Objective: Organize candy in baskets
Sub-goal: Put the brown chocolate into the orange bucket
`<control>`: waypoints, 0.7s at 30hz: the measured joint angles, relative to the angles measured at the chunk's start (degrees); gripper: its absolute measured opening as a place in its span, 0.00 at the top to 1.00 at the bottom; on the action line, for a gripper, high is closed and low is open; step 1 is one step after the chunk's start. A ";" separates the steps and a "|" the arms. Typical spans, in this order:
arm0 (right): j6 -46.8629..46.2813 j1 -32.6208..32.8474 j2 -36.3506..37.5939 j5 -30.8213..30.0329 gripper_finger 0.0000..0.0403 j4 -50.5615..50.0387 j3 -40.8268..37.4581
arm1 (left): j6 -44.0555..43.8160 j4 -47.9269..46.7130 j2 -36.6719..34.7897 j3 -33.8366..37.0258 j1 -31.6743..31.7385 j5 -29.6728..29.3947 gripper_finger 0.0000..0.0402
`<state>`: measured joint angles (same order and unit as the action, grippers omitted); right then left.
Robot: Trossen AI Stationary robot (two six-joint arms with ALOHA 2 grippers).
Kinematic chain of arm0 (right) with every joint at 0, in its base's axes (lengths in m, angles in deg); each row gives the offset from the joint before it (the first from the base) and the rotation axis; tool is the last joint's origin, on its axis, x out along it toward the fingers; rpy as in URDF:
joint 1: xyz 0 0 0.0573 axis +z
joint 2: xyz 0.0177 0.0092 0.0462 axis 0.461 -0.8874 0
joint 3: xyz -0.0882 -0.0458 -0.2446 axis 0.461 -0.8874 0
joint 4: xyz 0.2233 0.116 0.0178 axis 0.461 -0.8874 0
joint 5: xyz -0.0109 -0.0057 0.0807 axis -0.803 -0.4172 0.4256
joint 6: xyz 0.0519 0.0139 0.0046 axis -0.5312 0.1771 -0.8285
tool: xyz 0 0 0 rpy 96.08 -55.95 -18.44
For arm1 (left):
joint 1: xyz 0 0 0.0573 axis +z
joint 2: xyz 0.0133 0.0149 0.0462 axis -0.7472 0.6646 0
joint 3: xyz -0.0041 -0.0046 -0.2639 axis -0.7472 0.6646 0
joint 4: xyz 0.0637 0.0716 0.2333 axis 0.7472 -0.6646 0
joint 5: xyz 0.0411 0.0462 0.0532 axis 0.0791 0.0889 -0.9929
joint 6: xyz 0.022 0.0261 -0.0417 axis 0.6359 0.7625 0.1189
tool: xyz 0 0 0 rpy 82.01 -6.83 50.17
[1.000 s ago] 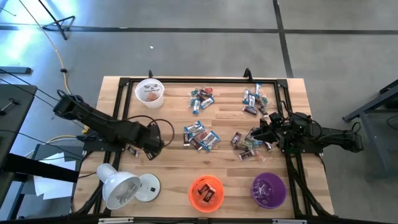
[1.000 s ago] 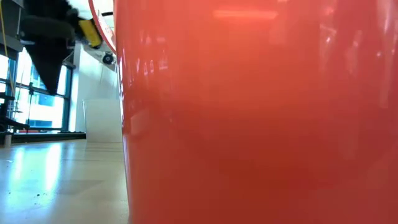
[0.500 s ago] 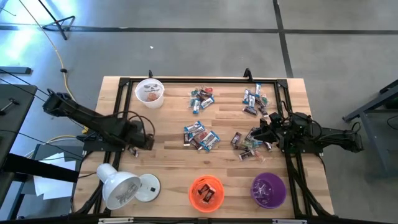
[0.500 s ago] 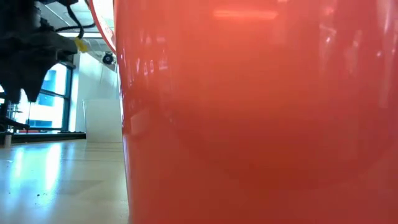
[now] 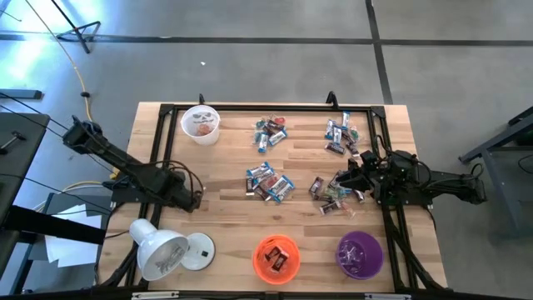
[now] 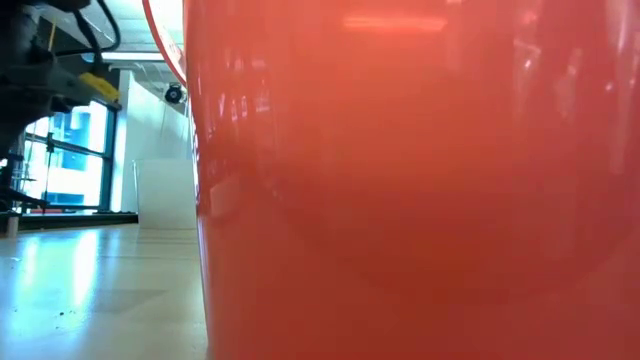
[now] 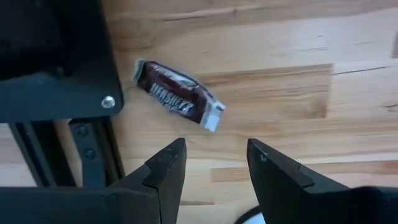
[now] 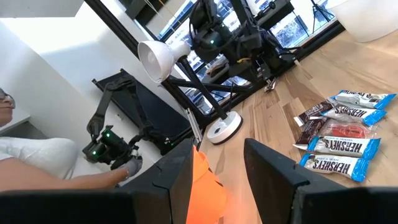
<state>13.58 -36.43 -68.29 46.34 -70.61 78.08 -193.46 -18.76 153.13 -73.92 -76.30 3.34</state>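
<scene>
A dark brown candy bar (image 7: 177, 99) lies flat on the wood beside the black frame at the table's left edge. My left gripper (image 7: 214, 152) hangs over it, pointing down, open, the bar just beyond its fingertips and untouched; in the high view the gripper (image 5: 190, 198) covers the bar. My right gripper (image 5: 340, 180) rests level at the table's right, open and empty. Candy lies in loose heaps (image 5: 268, 182), (image 5: 269, 132), (image 5: 341, 133), (image 5: 329, 193). The white basket (image 5: 201, 123) stands far left, the orange basket (image 5: 276, 257) and the purple basket (image 5: 360, 254) at the near edge.
A white dome lamp (image 5: 162, 250) lies at the near left corner. A black frame (image 5: 166, 108) runs around the tabletop. The orange basket's wall (image 6: 420, 180) fills the low view. A person sits beyond the table in the right wrist view (image 8: 37, 162).
My left gripper has drawn back toward the table's left edge and sunk a little, rolling about its own axis as it went. It now stands over the lone bar by the frame. The candy and baskets have stayed put.
</scene>
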 joint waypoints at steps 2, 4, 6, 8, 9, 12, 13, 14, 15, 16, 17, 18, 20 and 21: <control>-0.02 0.02 0.00 0.00 0.66 0.00 0.00 | -1.89 -0.10 0.62 0.00 -2.08 0.19 0.60; -0.02 0.01 0.00 0.00 0.66 0.01 0.00 | -3.99 -0.38 1.25 0.00 -4.21 0.20 0.60; -0.01 0.00 0.00 -0.01 0.66 0.00 0.00 | -6.01 -0.57 1.97 0.00 -6.32 0.17 0.60; 0.00 0.01 0.00 -0.01 0.66 0.02 0.00 | -7.68 -0.77 2.76 0.00 -8.31 0.15 0.60; -0.02 0.00 0.00 0.00 0.66 0.02 0.00 | -8.09 -0.86 3.06 0.00 -9.15 0.00 0.60; 0.00 0.00 0.00 0.00 0.66 0.02 0.00 | -7.33 -0.85 3.21 0.00 -10.89 -0.35 0.60; -0.02 0.00 0.00 -0.01 0.66 0.02 -0.01 | -6.62 -0.80 3.00 0.00 -11.29 -0.36 0.60; -0.02 0.00 0.00 -0.02 0.66 0.00 0.00 | -5.56 -0.68 2.60 0.00 -11.71 -0.36 0.60; 0.00 0.02 0.00 -0.02 0.66 0.02 0.00 | -4.31 -0.56 2.11 0.00 -12.17 -0.28 0.60; -0.01 0.01 0.00 -0.01 0.66 0.00 0.00 | -2.69 -0.40 1.65 0.00 -12.62 0.03 0.60; -0.01 0.01 0.00 -0.01 0.66 0.00 -0.01 | -0.43 -0.20 1.17 0.00 -13.04 0.65 0.60; 0.00 0.00 0.00 -0.01 0.66 0.01 0.00 | 2.06 0.04 0.79 0.00 -13.52 1.52 0.60; -0.01 0.00 0.00 -0.01 0.66 0.00 0.00 | 7.94 0.12 0.25 0.00 -14.51 3.53 0.60; 0.00 0.01 0.00 0.00 0.66 0.02 0.00 | 11.43 0.12 0.12 0.00 -15.07 4.45 0.60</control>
<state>13.58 -36.41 -68.29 46.34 -70.59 78.08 -182.04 -18.65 153.25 -73.92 -91.38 7.79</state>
